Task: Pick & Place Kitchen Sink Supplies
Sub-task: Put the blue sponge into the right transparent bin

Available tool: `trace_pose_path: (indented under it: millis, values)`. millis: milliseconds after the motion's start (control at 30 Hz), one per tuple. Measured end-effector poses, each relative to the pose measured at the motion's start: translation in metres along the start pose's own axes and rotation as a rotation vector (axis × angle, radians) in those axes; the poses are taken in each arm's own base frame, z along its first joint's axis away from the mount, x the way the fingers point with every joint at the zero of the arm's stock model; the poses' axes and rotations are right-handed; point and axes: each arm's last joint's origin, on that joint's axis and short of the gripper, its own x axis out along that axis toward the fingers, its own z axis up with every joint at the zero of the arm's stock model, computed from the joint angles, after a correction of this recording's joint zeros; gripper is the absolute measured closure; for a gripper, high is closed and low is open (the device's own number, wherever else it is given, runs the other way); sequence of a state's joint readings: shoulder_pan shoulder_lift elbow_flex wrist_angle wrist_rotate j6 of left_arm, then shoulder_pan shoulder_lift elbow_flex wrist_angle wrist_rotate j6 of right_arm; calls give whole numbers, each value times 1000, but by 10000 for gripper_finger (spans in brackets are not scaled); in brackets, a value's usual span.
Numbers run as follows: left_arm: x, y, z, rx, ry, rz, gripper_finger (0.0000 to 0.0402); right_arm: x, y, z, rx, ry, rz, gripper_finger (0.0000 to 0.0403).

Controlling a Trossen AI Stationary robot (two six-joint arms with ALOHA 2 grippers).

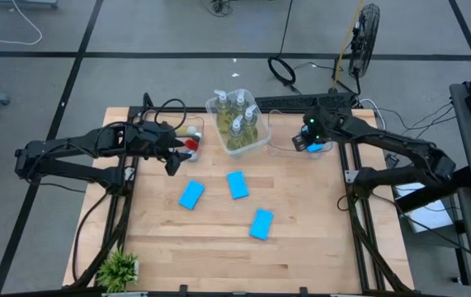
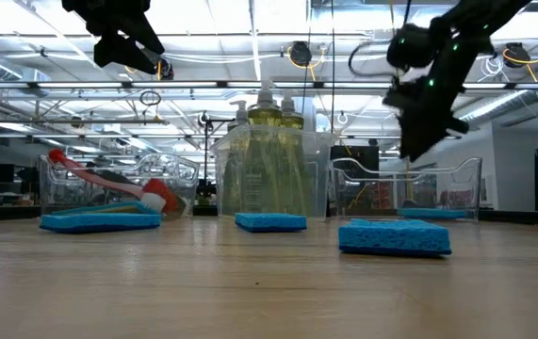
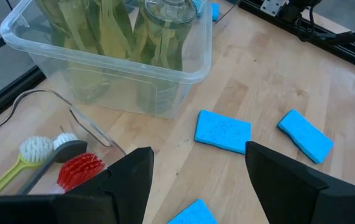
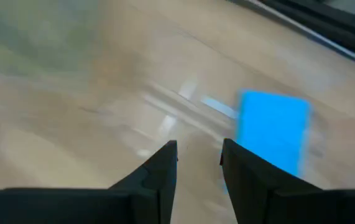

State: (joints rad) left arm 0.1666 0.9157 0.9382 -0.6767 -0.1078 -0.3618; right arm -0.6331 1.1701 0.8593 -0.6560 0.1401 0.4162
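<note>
Left gripper [image 1: 171,165]: held above the table near the left bin, just off its front corner; jaws are seen wide apart in the left wrist view, with nothing between them.
Right gripper [image 1: 312,142]: raised over the right bin at the table's far right; in the right wrist view the fingers [image 4: 158,171] stand a narrow gap apart, and nothing is seen gripped between them.
Bottles [image 1: 237,115]: four clear pump bottles of yellowish soap are stood upright together inside the middle bin [image 1: 261,142] at the table's far edge.
Brushes [image 1: 190,142]: laid in the left bin [image 1: 195,126]; a red bristle head, a white head on a yellow-green handle and a dark-handled brush are seen side by side in the left wrist view [image 3: 78,171].
Sponges on table: three flat blue sponges are laid on the bare wood in front of the bins, apart from one another: the left one [image 1: 191,195], the middle one [image 1: 237,185] and the near one [image 1: 261,223].
Fourth sponge [image 1: 320,148]: laid flat in the right bin [image 2: 466,193], below the right gripper; it is also seen beyond the right fingers [image 4: 272,130].
Plant [image 1: 118,268]: stood at the table's near left corner, well apart from everything else.
Table [image 1: 219,256]: light wood, bordered by dark frame rails.
</note>
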Motion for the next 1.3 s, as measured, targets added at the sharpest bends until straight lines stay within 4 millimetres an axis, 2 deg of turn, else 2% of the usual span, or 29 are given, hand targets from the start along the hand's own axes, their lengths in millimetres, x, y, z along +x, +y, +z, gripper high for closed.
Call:
trace_pose_path:
  millis: [167, 300, 467, 633, 900, 1033, 1300]
  values:
    - [0, 0, 0, -1, 2, -4, 144, -28, 5, 4, -12, -116, 244, 297]
    - [0, -1, -1, -17, 16, -26, 144, -52, 9, -1, -89, -195, 375, 300]
    - [-1, -5, -6, -47, 59, -46, 144, -73, 5, -17, -162, -271, 425, 301]
    - [7, -16, -15, -67, 148, -35, 144, -78, -6, -40, -159, -325, 463, 301]
    - [57, -34, -42, -30, 444, 101, 144, -77, -15, -59, -110, -459, 569, 300]
    - [83, -34, -57, -65, 587, 214, 144, -75, -16, -64, -123, -514, 645, 302]
    - [122, -36, -78, -220, 731, 345, 144, -74, -17, -66, -114, -529, 648, 303]
